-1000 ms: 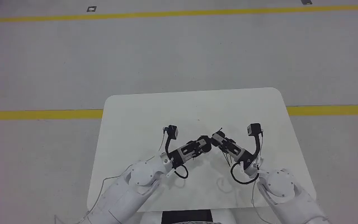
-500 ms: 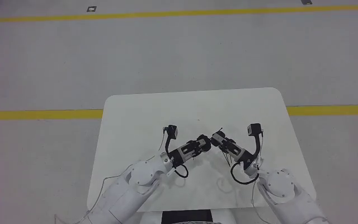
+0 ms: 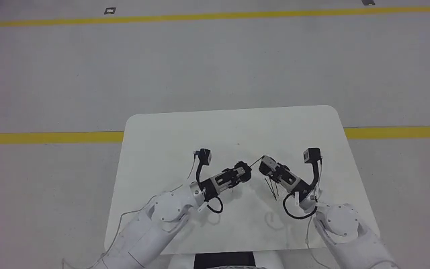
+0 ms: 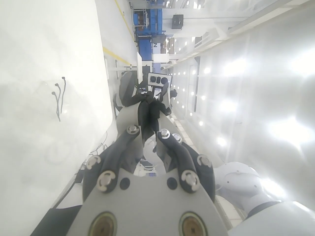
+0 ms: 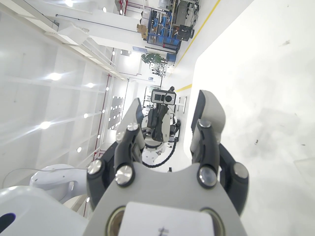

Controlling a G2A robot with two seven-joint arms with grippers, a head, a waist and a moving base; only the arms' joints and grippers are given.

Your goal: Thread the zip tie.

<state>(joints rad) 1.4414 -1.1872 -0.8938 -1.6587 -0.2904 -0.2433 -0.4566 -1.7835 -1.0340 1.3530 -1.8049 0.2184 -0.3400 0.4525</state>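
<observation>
White tabletop [image 3: 168, 141] seen from above. Left gripper [image 3: 244, 171]: fingers closed on a thin black zip tie [image 3: 255, 161] over mid-tabletop, its free end just beside the right gripper [image 3: 264, 163], whose fingers stand open and empty. Spare ties [image 3: 271, 188] lie near the right arm.

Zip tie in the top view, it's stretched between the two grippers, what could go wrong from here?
1. The right gripper is open with nothing between its fingers, so the zip tie seems held by the left gripper alone. Its thin free end could sag or swing off line.
2. Spare zip ties lie on the table under the arms. A low move might snag or scatter them.
</observation>
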